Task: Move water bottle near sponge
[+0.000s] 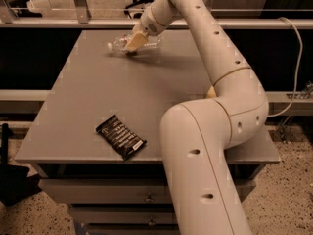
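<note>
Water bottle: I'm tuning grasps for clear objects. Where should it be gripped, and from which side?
Probably its middle, from above. The water bottle lies on its side near the far edge of the table, long axis left-right, so closing across its narrow body suits. The gripper sits over that middle.

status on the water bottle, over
Gripper far side of table, at the water bottle, which lies on its side. Sponge mostly hidden behind arm. Black snack bar near front, not in the way.
</note>
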{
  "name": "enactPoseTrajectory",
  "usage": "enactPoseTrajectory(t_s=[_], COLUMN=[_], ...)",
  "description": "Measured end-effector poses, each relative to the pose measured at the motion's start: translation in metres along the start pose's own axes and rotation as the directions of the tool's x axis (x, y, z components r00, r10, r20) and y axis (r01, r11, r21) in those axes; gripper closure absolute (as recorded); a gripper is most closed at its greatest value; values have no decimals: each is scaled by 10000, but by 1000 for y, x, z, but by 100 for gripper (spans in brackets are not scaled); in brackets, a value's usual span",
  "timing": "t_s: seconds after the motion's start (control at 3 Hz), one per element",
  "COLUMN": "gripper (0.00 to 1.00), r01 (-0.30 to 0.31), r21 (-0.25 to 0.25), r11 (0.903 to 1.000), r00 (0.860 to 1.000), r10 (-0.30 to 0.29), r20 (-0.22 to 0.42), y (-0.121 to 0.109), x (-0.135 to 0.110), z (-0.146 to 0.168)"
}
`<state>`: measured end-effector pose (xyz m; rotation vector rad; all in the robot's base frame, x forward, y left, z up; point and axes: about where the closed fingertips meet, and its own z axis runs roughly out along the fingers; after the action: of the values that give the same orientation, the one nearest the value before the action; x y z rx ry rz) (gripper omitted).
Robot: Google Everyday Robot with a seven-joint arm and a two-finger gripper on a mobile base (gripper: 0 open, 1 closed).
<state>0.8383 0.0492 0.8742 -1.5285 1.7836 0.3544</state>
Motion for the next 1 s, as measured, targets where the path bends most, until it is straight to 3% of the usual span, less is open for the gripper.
enactPoseTrajectory(t_s=[0.33,1.0], gripper=[100,73], r01=[246,762], r21=[-46,-587], r11=[9997,9954], r00=[9992,9893], r10=[-247,-828], r20=[-307,-1201], y=[2,18], x=[5,22], z=[-18,-58])
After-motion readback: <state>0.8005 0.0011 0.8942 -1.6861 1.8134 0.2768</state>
